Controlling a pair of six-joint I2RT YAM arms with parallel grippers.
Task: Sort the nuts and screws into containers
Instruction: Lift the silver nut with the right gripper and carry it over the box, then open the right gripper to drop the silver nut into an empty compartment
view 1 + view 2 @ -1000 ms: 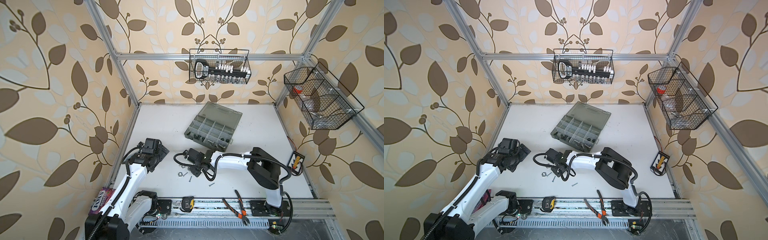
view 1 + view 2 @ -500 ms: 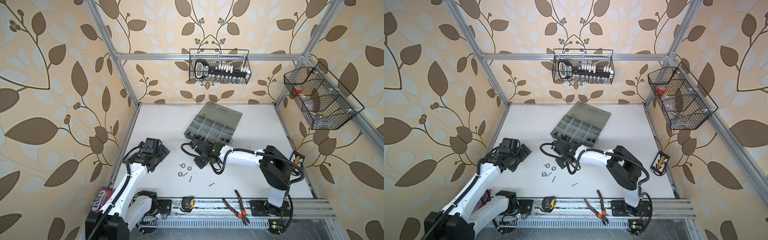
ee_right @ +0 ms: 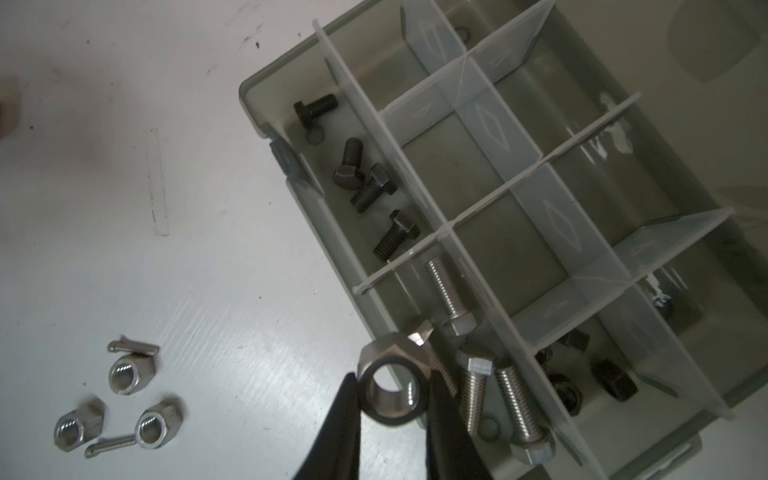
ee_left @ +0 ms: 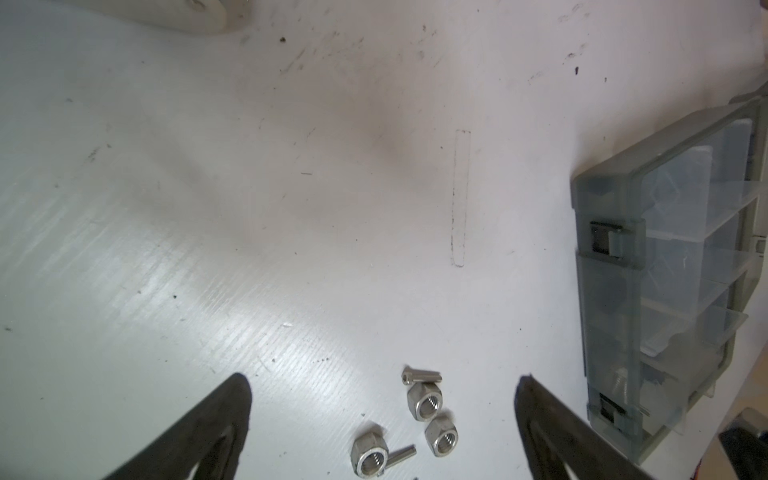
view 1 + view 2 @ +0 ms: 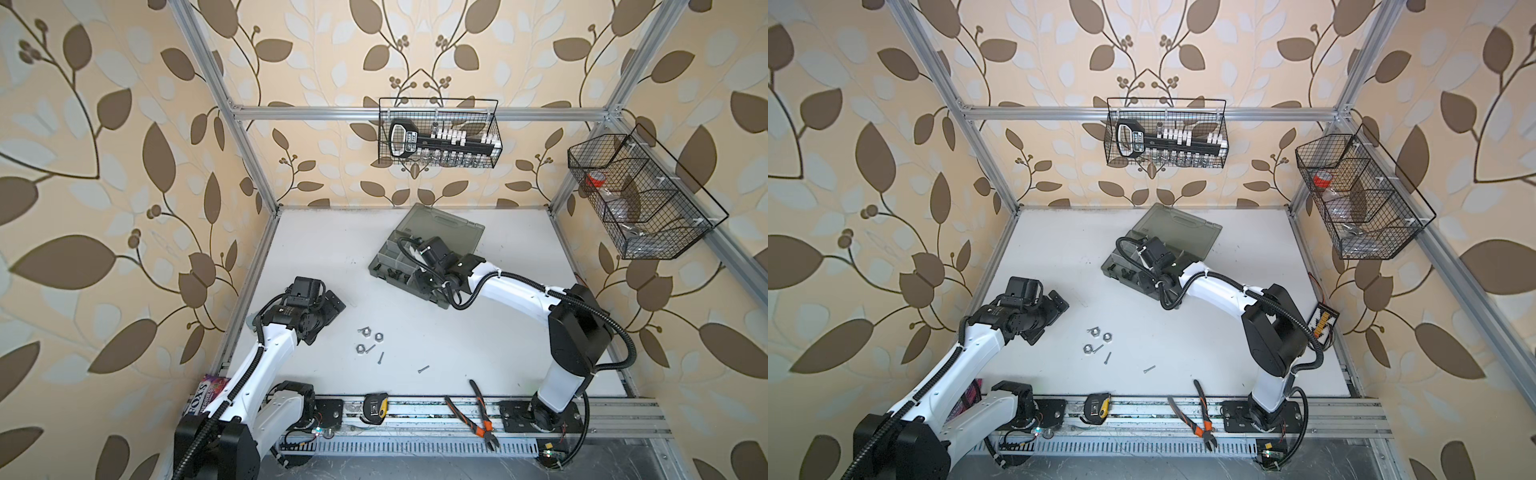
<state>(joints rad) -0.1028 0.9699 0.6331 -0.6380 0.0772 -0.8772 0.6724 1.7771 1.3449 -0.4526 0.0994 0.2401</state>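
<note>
Your right gripper (image 3: 391, 376) pinches a shiny silver hexagonal nut (image 3: 382, 351) at the edge of the grey translucent plastic box (image 3: 478, 174). Matte black bolts (image 3: 365, 191) and threaded silver bolts (image 3: 451, 295) lie in separate compartments (image 3: 357, 120). Your left gripper (image 4: 380, 378) stands wide near three loose nuts (image 4: 424, 401).

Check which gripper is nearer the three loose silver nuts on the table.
Left. The left gripper hovers open close beside the three loose silver nuts; the right gripper is farther off over the organiser box edge, shut on a fourth silver nut.
</note>
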